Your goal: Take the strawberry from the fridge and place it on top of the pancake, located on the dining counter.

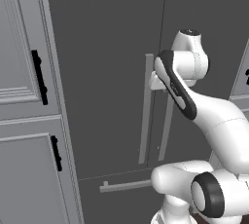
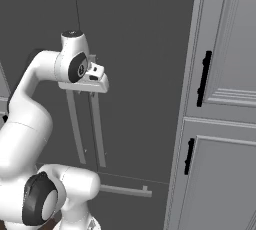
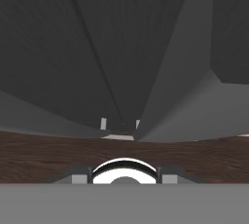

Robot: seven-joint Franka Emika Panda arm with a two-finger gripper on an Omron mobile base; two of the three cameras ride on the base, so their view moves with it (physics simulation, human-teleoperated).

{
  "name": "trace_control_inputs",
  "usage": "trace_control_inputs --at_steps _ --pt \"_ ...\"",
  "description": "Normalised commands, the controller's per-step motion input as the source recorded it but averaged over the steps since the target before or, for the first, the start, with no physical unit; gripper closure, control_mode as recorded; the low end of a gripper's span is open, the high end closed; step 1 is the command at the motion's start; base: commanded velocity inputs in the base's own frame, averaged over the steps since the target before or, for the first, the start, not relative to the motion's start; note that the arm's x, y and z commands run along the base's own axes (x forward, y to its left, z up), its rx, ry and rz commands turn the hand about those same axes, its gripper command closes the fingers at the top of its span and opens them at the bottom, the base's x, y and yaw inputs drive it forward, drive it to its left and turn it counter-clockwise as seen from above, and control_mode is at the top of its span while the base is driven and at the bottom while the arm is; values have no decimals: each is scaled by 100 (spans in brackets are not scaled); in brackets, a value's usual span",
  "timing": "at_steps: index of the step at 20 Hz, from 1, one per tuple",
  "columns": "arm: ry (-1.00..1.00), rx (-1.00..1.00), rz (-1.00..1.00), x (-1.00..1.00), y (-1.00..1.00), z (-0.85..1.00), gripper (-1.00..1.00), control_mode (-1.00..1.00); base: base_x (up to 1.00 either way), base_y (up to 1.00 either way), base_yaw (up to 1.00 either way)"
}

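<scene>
Closed dark grey fridge (image 1: 107, 72), doors shut: gripper (image 2: 95, 81) holding nothing, the two doors' bar handles just below it; door-opening step, grip a handle next, then pull outward.

One fridge (image 1: 107, 72), both doors shut. Two long vertical bar handles (image 1: 146, 111) on its doors, side by side at the centre seam, and one horizontal bar handle (image 1: 124, 185) on the drawer below. Cabinet panels (image 2: 225, 39): two to the fridge's right, stacked, and two to its left; one black handle (image 2: 204, 78) on each of the four.
</scene>
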Motion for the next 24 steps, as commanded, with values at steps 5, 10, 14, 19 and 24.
trace_control_inputs --at_steps 5,10,14,19,24 --pt "0 0 0 0 0 0 -100 100 0 0 0" --pt "0 0 0 0 0 0 -100 100 0 0 0" --pt "0 0 0 0 0 0 -100 100 0 0 0" --pt "0 0 0 -5 0 0 -100 -100 0 0 0" --pt "0 0 0 0 0 0 -100 100 -3 0 0"
